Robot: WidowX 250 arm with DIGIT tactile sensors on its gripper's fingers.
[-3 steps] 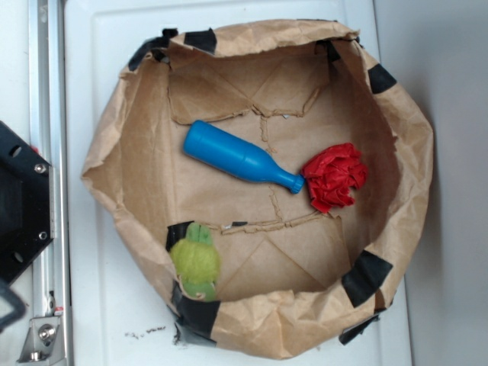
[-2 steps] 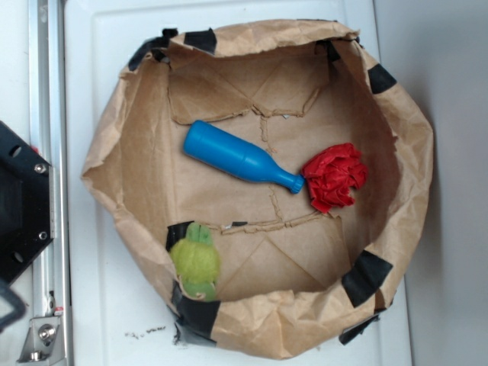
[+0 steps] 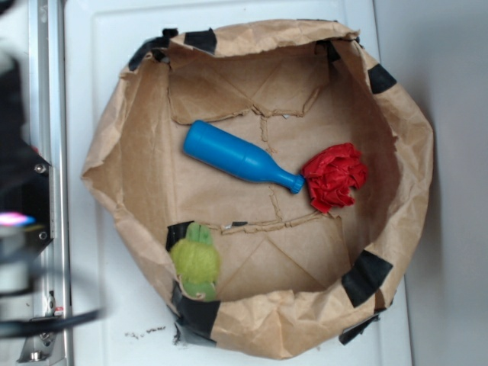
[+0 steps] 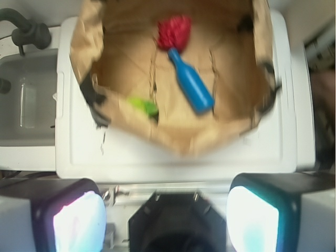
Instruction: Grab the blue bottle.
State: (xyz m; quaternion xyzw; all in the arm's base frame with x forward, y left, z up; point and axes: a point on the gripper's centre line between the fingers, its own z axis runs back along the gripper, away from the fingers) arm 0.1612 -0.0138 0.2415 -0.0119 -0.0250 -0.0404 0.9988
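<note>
**Blue bottle lying in the paper bag, my claw well back from it**

I can read no brand, label or writing anywhere; the blue bottle (image 3: pixel 238 162) is plain smooth plastic. It lies on its side on the floor of the brown paper bag (image 3: pixel 396 130), body toward the upper left in the exterior view, cap pointing lower right and touching or just short of the red paper wad (image 3: pixel 334 176). A green fuzzy ball (image 3: pixel 196 259) sits low against the bag's left wall, well apart from the bottle. Black tape patches (image 3: pixel 367 277) mark the bag's rim.

My claw (image 4: pixel 167 210) hangs outside the bag, over the edge of the white surface (image 4: pixel 173 152), its two fingers (image 4: pixel 79 218) spread wide and gripping nothing. In the wrist view they are cut off at the bottom edge and glare whitish, and the whole picture is smeared. In the exterior view my arm is only a dark blur at the left edge.
</note>
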